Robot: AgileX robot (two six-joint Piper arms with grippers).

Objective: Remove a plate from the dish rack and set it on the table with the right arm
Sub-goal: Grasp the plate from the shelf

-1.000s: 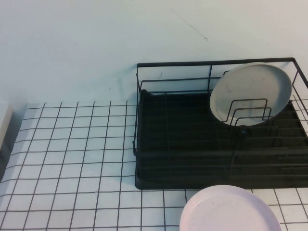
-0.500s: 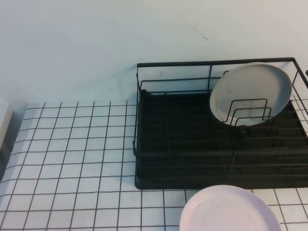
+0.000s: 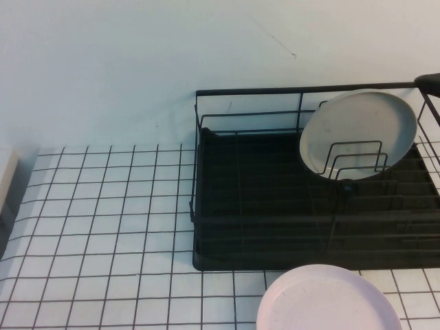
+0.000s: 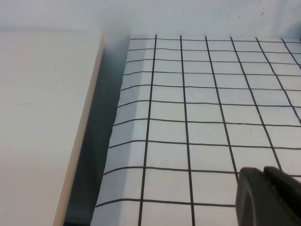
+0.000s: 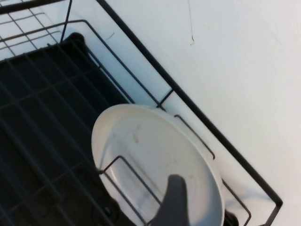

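Note:
The pale grey plate (image 3: 357, 134) leans upright among the wire loops at the back right of the black dish rack (image 3: 247, 206). The rack stands on the white gridded table (image 3: 103, 227). A dark tip of my right gripper (image 3: 430, 80) shows at the rack's back right corner, above the plate. In the right wrist view one finger (image 5: 173, 202) hangs over the plate (image 5: 141, 150) with no second finger beside it; the gripper is open and empty. My left gripper (image 4: 270, 197) is shut and empty, low over the bare table at the far left.
A pale pink-lavender plate (image 3: 328, 299) lies flat on the table just in front of the rack. A white flat block (image 4: 42, 117) sits beyond the table's left edge. A pale wall rises right behind the rack.
A dark part of my right gripper has come into the high view at the rack's back right corner. The plates and rack have not moved.

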